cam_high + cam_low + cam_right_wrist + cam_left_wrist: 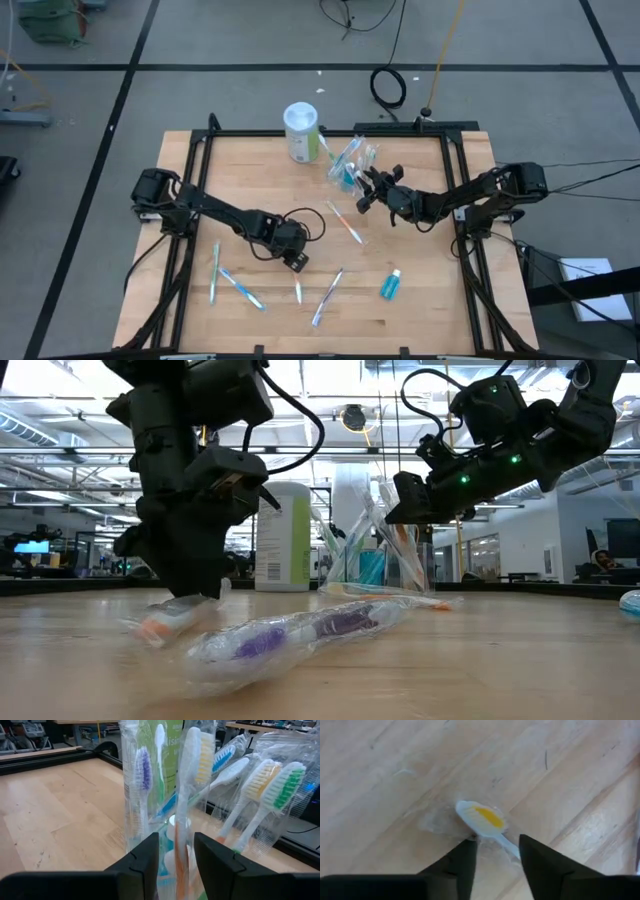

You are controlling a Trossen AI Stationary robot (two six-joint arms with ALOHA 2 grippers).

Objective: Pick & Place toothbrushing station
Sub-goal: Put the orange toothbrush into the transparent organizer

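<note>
My left fingers (496, 862) hang low over the wooden tabletop (420, 310), near its middle, and stand apart on either side of a wrapped toothbrush (482, 820). Its white head with yellow-orange bristles lies flat on the wood just ahead of my fingertips, the neck running back into the gap between them. I am not clamped on it; the handle sits in the space with room on both sides. From the low view this same brush (170, 622) shows as a pale wrapped shape with an orange end, resting on the wood right under my left arm.

My right fingers (176, 857) reach toward the far side of the tabletop, at the clear plastic cup (348, 172) that stands there beside a white canister (301, 131). The cup holds a bunch of wrapped brushes standing upright and leaning outward. One of them, a brush with an orange handle and yellow bristles (185, 795), rises straight through the narrow gap between my right fingers; whether they press on its wrapper I cannot tell.

More wrapped brushes lie loose on the wood: a purple one (300, 632) nearest the low camera, a blue one and a green one toward the front left. A teal toothpaste tube (390, 285) lies front right, well apart from the cup.
</note>
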